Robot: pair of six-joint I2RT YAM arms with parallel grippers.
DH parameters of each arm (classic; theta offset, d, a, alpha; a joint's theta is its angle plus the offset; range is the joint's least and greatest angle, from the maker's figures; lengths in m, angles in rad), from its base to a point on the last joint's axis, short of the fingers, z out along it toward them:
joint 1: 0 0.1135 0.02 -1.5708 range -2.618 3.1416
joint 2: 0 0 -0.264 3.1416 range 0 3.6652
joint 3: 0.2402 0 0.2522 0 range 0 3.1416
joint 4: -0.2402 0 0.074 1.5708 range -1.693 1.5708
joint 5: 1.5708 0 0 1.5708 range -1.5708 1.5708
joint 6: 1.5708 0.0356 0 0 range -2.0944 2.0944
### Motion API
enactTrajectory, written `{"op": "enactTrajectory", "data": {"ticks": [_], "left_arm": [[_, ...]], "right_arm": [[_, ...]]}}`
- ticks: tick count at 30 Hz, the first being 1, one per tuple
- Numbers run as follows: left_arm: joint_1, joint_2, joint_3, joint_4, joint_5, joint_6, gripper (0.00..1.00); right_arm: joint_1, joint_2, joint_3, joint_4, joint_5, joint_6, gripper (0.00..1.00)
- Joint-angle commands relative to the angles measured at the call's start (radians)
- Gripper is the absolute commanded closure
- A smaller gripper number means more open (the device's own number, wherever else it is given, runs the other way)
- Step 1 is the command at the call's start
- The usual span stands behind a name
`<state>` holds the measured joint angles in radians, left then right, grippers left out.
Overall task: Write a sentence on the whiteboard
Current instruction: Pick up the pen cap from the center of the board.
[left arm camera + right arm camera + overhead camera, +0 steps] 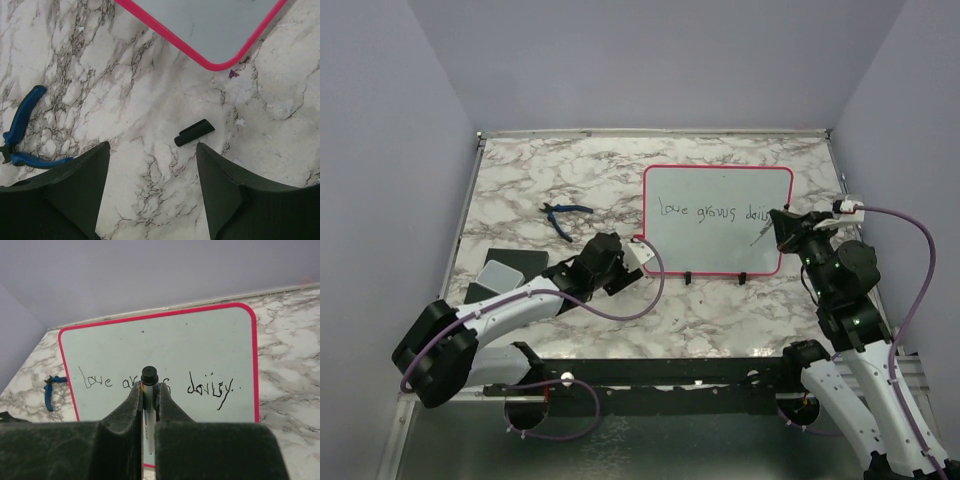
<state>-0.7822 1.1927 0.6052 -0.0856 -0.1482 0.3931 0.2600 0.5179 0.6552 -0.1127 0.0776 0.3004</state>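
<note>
**Marble tabletop point(520, 170), board lettered**

Whiteboard point(717, 190) flat at right-centre, sentence point(710, 212) across it. Probably light, stiff, slick; best gripped by pink frame point(718, 167), off the ink. Right end effector point(149, 391) clamped on marker point(149, 375) at board's right edge; left end effector point(152, 155) agape, empty, over black cap point(194, 133). Blue pliers point(566, 214), dark pad point(520, 262) leftward, not obstructing.

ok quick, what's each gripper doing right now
left gripper: open, holding nothing, small black cap lying just ahead of it
right gripper: shut on the marker
</note>
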Motion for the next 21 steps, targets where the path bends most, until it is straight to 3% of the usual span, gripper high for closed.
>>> {"op": "enactTrajectory", "data": {"ticks": [1, 21], "left_arm": [[-0.007, 0.074, 0.006, -0.021, 0.006, 0.059, 0.3], [-0.007, 0.272, 0.062, -0.038, 0.067, 0.053, 0.43]], "right_arm": [[-0.004, -0.017, 0.04, -0.079, -0.071, 0.018, 0.99], [-0.004, 0.01, 0.032, -0.076, -0.153, 0.025, 0.99]]}}
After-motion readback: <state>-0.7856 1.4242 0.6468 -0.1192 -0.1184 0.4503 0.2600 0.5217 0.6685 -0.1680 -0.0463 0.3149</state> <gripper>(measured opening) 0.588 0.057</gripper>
